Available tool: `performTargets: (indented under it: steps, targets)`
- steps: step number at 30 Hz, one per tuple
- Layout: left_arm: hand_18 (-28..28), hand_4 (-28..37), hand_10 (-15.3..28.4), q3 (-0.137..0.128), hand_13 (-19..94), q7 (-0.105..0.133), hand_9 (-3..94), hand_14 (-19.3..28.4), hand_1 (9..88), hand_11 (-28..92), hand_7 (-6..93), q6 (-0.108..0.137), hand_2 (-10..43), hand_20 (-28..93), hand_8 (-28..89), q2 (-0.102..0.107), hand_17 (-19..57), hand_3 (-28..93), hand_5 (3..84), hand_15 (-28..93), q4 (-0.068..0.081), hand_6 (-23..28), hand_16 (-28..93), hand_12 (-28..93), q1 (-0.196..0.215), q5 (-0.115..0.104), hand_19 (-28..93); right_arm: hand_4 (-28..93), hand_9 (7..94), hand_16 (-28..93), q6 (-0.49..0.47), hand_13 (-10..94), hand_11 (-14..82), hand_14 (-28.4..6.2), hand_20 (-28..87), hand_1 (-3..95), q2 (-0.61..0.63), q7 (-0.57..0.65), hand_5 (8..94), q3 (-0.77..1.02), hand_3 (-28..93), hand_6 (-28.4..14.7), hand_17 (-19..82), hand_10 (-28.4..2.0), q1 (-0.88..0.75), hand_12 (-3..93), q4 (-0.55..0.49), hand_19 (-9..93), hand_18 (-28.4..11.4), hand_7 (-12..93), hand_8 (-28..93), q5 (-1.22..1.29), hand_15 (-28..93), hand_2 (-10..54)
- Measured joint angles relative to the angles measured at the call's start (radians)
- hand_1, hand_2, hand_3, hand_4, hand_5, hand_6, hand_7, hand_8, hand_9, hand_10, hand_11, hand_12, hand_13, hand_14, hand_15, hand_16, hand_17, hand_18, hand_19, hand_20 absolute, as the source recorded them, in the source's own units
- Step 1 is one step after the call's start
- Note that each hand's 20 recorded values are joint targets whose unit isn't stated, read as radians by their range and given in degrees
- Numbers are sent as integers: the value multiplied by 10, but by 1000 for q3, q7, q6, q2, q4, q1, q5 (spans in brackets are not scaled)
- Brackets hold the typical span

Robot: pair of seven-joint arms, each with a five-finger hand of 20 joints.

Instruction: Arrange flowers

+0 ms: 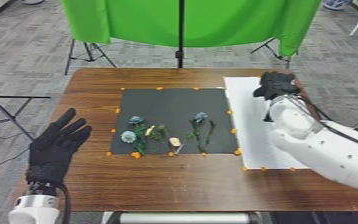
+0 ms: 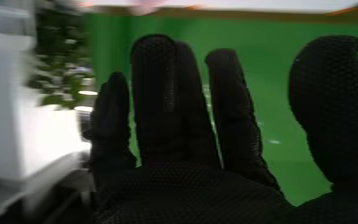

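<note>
1. Two loose groups of flowers lie on the dark mat [image 1: 171,100], near the frame's centre.
2. The left group has a pale blue bloom [image 1: 128,136], a darker blue bloom [image 1: 136,120] above it, a small yellow bloom [image 1: 149,130] and a cream-pink bloom [image 1: 175,142], with green leaves among them.
3. The right group has a blue-grey bloom [image 1: 200,116] at the top of its green stems.
4. The left hand [image 1: 53,150] is at the left of the frame, fingers straight and spread apart, well apart from the flowers.
5. The right hand [image 1: 276,84] is at the upper right of the frame, at the upper part of the white sheet [image 1: 262,145], also well apart from the flowers.
6. In the right wrist view, the right hand [image 2: 193,192] has its fingers straight, with gaps between some; the green cloth [image 2: 264,115] is behind them.
</note>
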Motion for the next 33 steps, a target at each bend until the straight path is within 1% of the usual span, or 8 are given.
performTargets:
  steps: [6, 13, 18, 21, 23, 26, 30, 33]
  targets:
    - [284, -259, 210, 0, 250, -1, 363, 284, 239, 231, 99, 0, 76, 92, -89, -5, -88, 782, 405, 513, 2, 100, -90, 104, -3, 0, 580, -283, 517, 91, -31, 494, 194, -106, 428, 330, -4, 17, 493, 28, 822, 27, 159, -136, 35, 135, 74, 778, -197, 156, -140, 27, 700, -95]
    - [284, -259, 210, 0, 251, -1, 363, 284, 239, 233, 100, 1, 76, 93, -89, -5, -87, 780, 405, 515, 3, 99, -89, 104, -11, -1, 581, -283, 511, 81, -216, 485, 188, -108, 423, 331, -45, 25, 457, 64, 821, 30, 151, -138, 29, 134, 130, 777, -197, 153, -139, 12, 687, -95]
    - [284, -259, 210, 0, 250, 1, 364, 284, 239, 232, 100, 5, 77, 93, -89, -2, -86, 780, 405, 514, 3, 99, -90, 104, -11, -6, 582, -283, 520, 79, -220, 490, 190, -107, 421, 342, -60, 31, 446, 23, 815, 40, 151, -133, 33, 133, 146, 778, -196, 153, -139, 6, 685, -95]
    - [284, -259, 210, 2, 251, 1, 363, 284, 240, 233, 99, 8, 78, 93, -89, 2, -87, 778, 405, 514, 3, 99, -90, 104, -12, -10, 581, -283, 550, 79, -225, 514, 190, -99, 418, 357, -73, 32, 485, 10, 808, 61, 153, -117, 35, 132, 160, 777, -196, 163, -144, -2, 675, -95]
    - [284, -259, 210, 7, 251, 1, 363, 284, 240, 232, 99, 8, 78, 93, -89, 7, -87, 778, 404, 514, 4, 100, -90, 104, -15, -11, 581, -283, 587, 85, -236, 531, 188, -92, 419, 370, -79, 29, 534, -3, 802, 71, 152, -106, 40, 131, 168, 773, -195, 170, -153, -12, 662, -95]
    - [284, -259, 210, 12, 251, 2, 363, 284, 240, 232, 99, 8, 78, 93, -89, 13, -87, 778, 404, 514, 6, 99, -90, 104, -23, -12, 581, -283, 666, 101, -274, 569, 195, -70, 423, 392, -83, 8, 625, -41, 786, 80, 146, -75, 64, 136, 182, 765, -190, 170, -155, -22, 653, -95]
    - [284, -258, 211, 17, 251, 8, 363, 284, 240, 232, 100, 8, 78, 93, -89, 21, -87, 779, 404, 515, 10, 99, -89, 104, -27, -15, 581, -283, 853, 196, -362, 662, 129, -28, 426, 505, -86, -73, 807, -27, 670, 68, 182, -43, 81, 279, 188, 790, -171, 174, -29, -83, 663, -95]
    - [284, -258, 211, 22, 251, 12, 363, 284, 239, 232, 100, 8, 78, 93, -89, 24, -87, 779, 404, 514, 15, 99, -90, 104, -34, -18, 581, -283, 912, 248, -397, 701, 120, -8, 424, 555, -86, -112, 839, -12, 660, 51, 213, -40, 75, 339, 187, 807, -168, 180, -6, -149, 656, -95]
